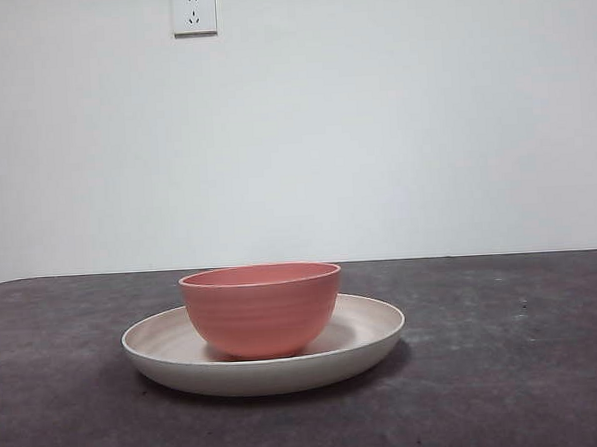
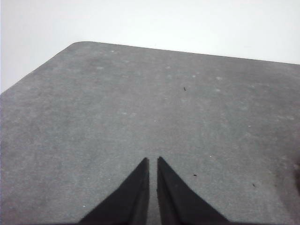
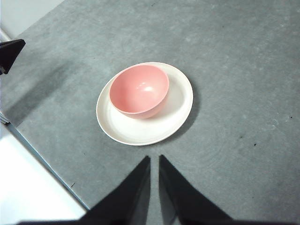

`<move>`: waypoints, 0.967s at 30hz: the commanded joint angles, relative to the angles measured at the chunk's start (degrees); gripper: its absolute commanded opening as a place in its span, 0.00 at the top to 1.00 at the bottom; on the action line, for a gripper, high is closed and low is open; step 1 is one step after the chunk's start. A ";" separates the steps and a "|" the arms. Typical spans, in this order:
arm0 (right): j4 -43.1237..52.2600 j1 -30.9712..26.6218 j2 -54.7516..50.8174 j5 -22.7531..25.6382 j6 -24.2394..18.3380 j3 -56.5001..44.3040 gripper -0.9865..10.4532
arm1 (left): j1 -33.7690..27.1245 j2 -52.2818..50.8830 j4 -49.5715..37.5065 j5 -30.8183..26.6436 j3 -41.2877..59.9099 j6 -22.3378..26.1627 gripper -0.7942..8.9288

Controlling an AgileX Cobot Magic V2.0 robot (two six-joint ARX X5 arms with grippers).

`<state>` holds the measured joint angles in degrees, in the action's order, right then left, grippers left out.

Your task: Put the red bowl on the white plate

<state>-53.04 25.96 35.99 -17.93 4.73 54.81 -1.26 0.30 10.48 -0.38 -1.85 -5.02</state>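
The red bowl [image 1: 262,310] stands upright and empty on the white plate [image 1: 369,332], a little off the plate's centre. Both also show in the right wrist view: the bowl [image 3: 139,90] sits on the plate [image 3: 178,110]. My right gripper [image 3: 154,160] is shut and empty, raised above the table and apart from the plate. My left gripper [image 2: 153,161] is shut and empty over bare table; neither bowl nor plate shows in its view. No gripper shows in the front view.
The dark grey table [image 1: 507,373] runs to a white wall with a socket [image 1: 194,11]. The table's edge [image 3: 42,159] lies near the plate in the right wrist view. A black tip of the other arm [image 3: 10,51] shows at that view's side.
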 commanded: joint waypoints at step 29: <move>48.30 -25.05 -35.78 15.15 -0.76 -54.18 0.89 | 0.04 -0.11 0.22 -0.20 1.16 0.90 0.89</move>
<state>-4.80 1.02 0.36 -3.86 4.27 0.91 -1.26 0.30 10.48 -0.38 -1.85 -4.99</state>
